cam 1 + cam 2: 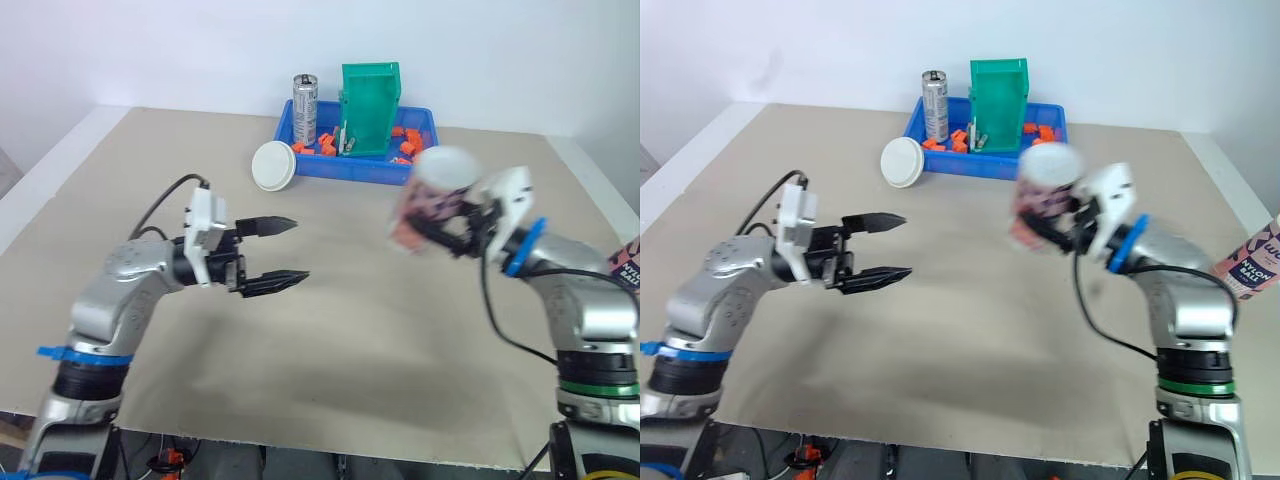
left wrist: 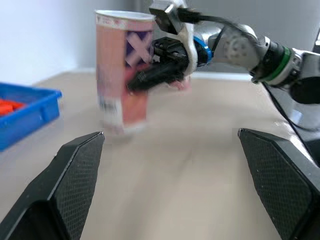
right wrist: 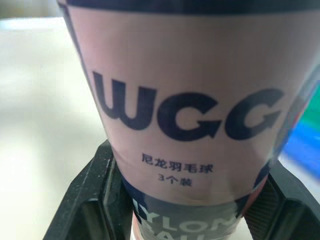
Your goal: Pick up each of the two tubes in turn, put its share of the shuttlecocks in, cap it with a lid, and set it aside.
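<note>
While the right gripper (image 1: 452,232) clamps the pink shuttlecock tube (image 1: 432,190) mid-body, one finger on each side, the tube stands near upright with its white end up. Left gripper (image 1: 298,249): wide open, empty, pointed toward the held tube, well apart from it. Loose white lid (image 1: 272,165) lies beyond the left gripper, just beside the blue tray (image 1: 350,172). Second tube (image 1: 1252,262) stands outboard of the right arm.

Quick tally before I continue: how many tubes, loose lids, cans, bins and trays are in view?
tubes: 2, the held tube and the tube at far right
loose white lid: 1
silver can: 1
green bin: 1
blue tray: 1
total: 6
</note>
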